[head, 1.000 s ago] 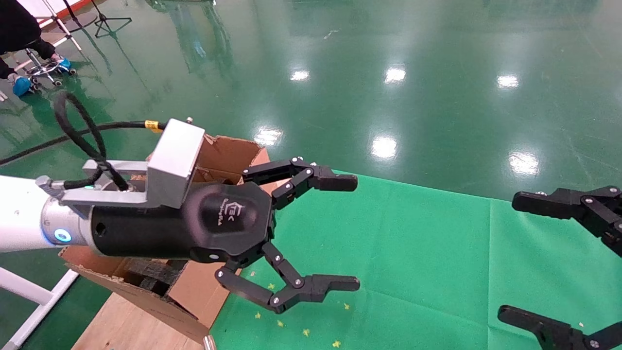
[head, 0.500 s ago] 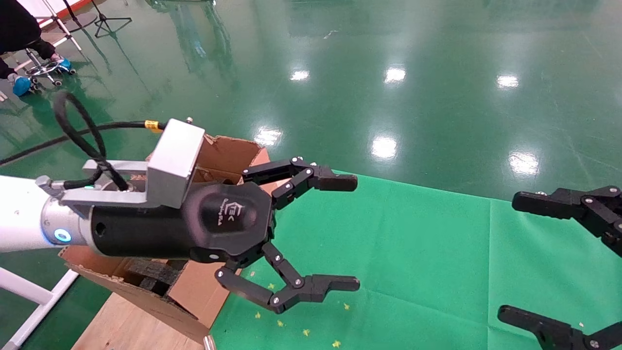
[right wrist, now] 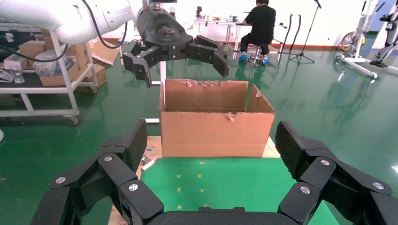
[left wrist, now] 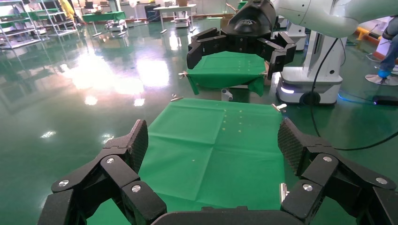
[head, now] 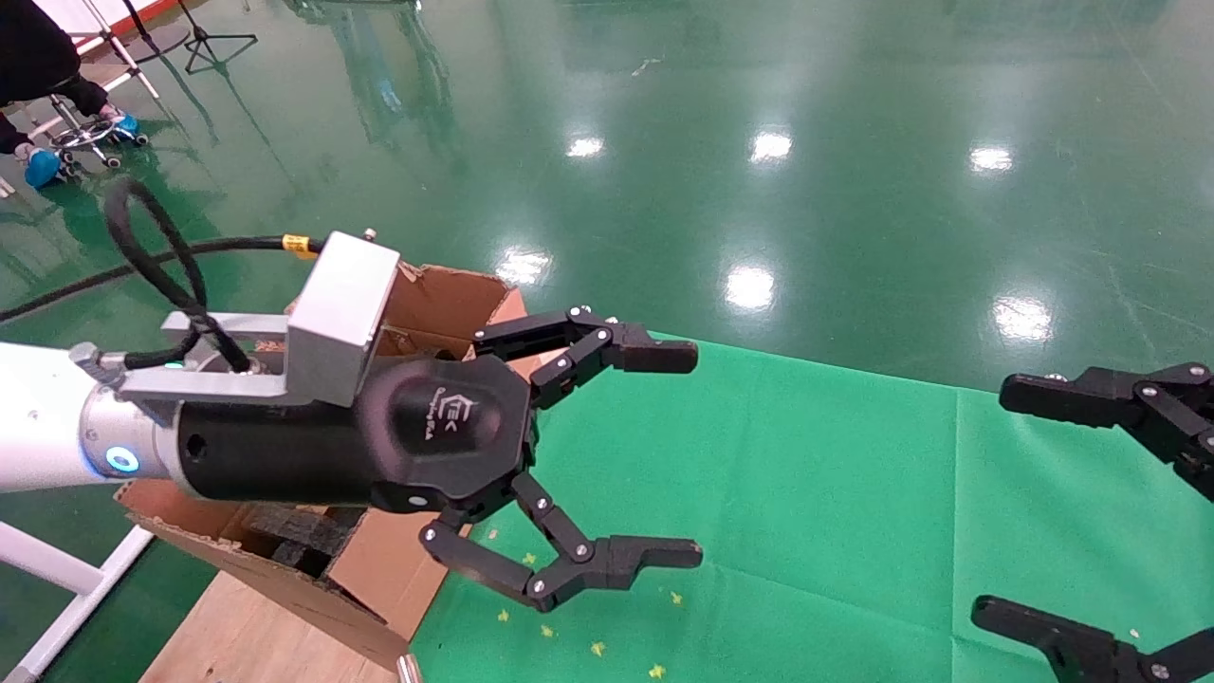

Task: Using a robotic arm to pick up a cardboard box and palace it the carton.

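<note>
My left gripper [head: 699, 453], on the white and silver robotic arm [head: 38, 427], hangs open and empty above the green cloth, just past the carton's near corner. The carton [head: 446, 294] is a large brown corrugated box with ragged edges, standing open at the cloth's left end; the right wrist view shows its long side [right wrist: 216, 133]. The cardboard box is in view in the head and right wrist frames. My right gripper [head: 991, 501] is open and empty at the cloth's right side. Each wrist view shows its own open fingers: left gripper [left wrist: 213, 140], right gripper [right wrist: 211, 140].
A green cloth [head: 806, 493] covers the table. Black foam blocks [head: 303, 536] lie inside the carton, which rests on a wooden board [head: 237, 636]. A seated person [right wrist: 260, 23] and a shelf cart [right wrist: 47, 70] are beyond the carton on the shiny green floor.
</note>
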Robot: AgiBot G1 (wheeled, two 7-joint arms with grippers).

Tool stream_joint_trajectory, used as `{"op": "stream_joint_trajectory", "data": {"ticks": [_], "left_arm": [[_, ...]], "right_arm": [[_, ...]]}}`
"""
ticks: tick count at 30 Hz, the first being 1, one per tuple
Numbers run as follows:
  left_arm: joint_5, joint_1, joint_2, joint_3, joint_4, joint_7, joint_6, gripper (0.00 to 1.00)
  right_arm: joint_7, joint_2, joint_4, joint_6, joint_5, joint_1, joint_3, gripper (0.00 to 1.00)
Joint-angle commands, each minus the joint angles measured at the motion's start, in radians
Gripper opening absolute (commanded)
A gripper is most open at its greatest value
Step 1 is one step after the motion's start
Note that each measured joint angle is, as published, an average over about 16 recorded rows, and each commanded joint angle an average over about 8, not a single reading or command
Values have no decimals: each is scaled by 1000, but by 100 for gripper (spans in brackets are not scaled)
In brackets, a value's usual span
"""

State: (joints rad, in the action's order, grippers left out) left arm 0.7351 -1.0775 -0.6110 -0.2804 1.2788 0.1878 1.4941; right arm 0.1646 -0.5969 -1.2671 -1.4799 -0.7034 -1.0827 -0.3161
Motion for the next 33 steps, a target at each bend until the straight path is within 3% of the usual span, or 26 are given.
{"op": "stream_joint_trajectory", "data": {"ticks": [1, 33], "left_arm": [[0, 0, 0, 0, 0, 0, 0, 100], [0, 0, 0, 0, 0, 0, 0, 100]], "right_arm": [[0, 0, 0, 0, 0, 0, 0, 100], [0, 0, 0, 0, 0, 0, 0, 100]]}}
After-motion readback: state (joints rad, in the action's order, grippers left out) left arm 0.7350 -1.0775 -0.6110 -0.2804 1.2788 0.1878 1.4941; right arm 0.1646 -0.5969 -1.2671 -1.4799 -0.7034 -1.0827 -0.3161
